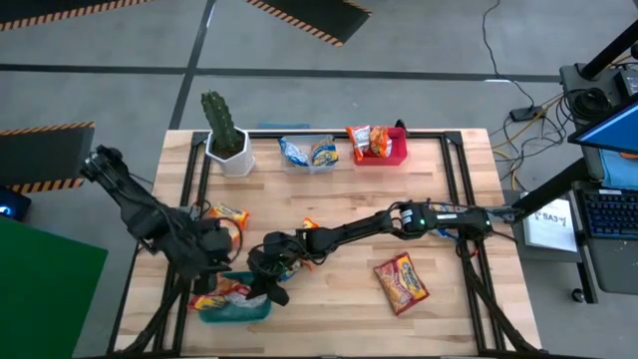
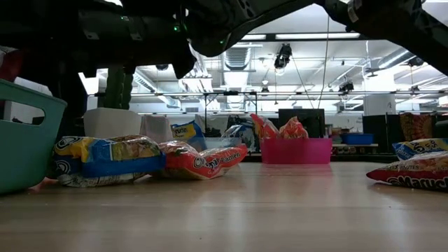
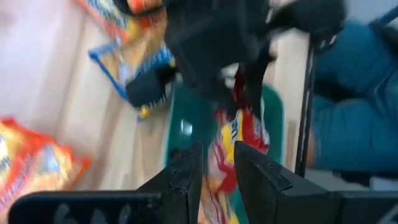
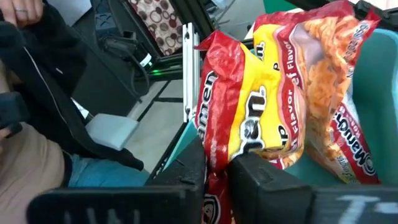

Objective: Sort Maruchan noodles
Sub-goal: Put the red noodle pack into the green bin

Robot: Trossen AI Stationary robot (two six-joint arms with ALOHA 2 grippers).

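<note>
My right gripper (image 1: 269, 279) (image 4: 216, 169) reaches across the table to the teal bin (image 1: 239, 310) near the front left and is shut on a red-yellow noodle packet (image 4: 249, 106). Another red-yellow packet (image 4: 333, 87) lies in that bin. My left gripper (image 1: 217, 255) (image 3: 217, 168) hovers almost closed near the bin. Loose packets lie flat on the table: an orange one (image 1: 228, 214), one partly under the right arm (image 1: 309, 226), a red-yellow one (image 1: 401, 282) and a blue-yellow one (image 2: 105, 157). My right gripper pinches the red-yellow packet between its two fingers at a crinkled edge (image 4: 214, 158). The packet stretches forward from the fingers over the teal bin's rim (image 4: 379, 68). Whether its far end rests on the packet in the bin cannot be told.
At the far edge stand a cactus in a white pot (image 1: 226, 135), a clear bin (image 1: 308, 153) with blue-white packets and a red bin (image 1: 380, 144) with orange packets. A seated person (image 3: 354, 106) shows beyond the near table edge. Bare wood lies in the middle right.
</note>
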